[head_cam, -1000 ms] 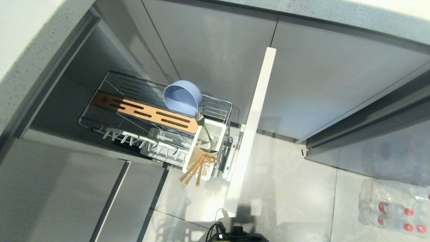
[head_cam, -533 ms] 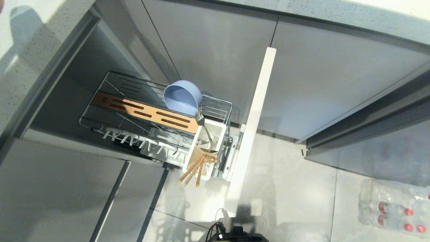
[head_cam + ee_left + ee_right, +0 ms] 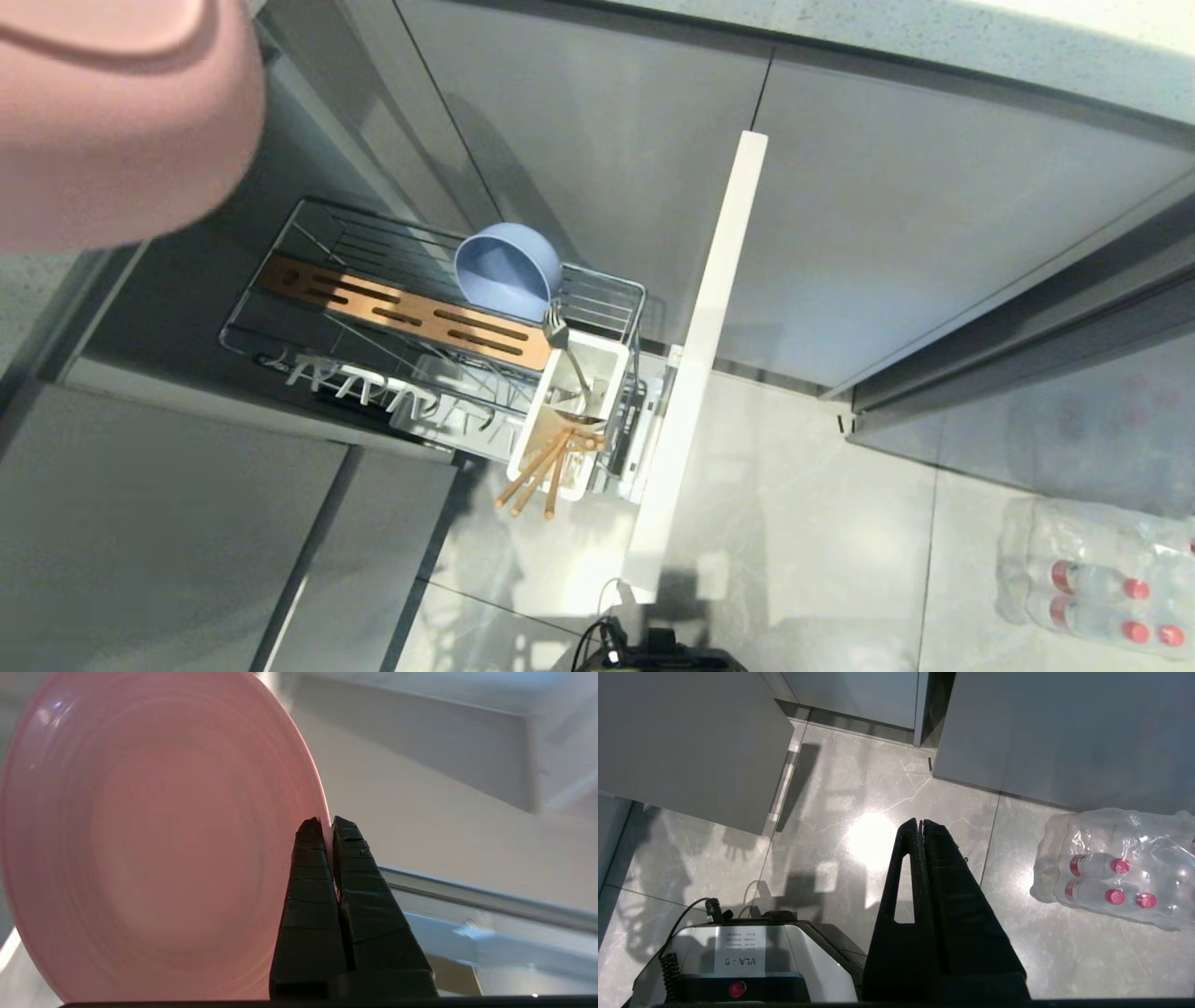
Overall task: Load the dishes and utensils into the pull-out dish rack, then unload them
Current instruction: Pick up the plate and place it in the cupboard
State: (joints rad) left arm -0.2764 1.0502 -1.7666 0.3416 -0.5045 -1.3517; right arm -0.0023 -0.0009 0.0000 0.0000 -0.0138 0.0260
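The salmon-pink plate (image 3: 112, 121) fills the head view's upper left corner, high above the pull-out dish rack (image 3: 308, 219). My left gripper (image 3: 325, 826) is shut on the plate's (image 3: 154, 835) rim, one finger on each face. In the chrome wire rack, the periwinkle-blue bowl (image 3: 509, 269) leans on its side by the brown slotted strip (image 3: 401, 313). The fork (image 3: 563, 345) and the wooden chopsticks (image 3: 541, 471) stand in the white utensil cup (image 3: 611, 359). White plate prongs (image 3: 373, 390) line the rack's near side, with nothing in them. My right gripper (image 3: 920, 822) hangs shut over the floor, holding nothing.
The rack's narrow pale cabinet front (image 3: 709, 355) juts out to the right of the basket. Grey cabinet doors (image 3: 597, 140) and a pale countertop (image 3: 934, 37) surround the opening. A shrink-wrapped pack of bottles (image 3: 1092, 569) lies on the tiled floor at right. My base (image 3: 738, 961) shows below.
The pink plate, held by my left gripper, has come into the head view's upper left corner; a second ago it was out of view. The rack and its contents have not moved.
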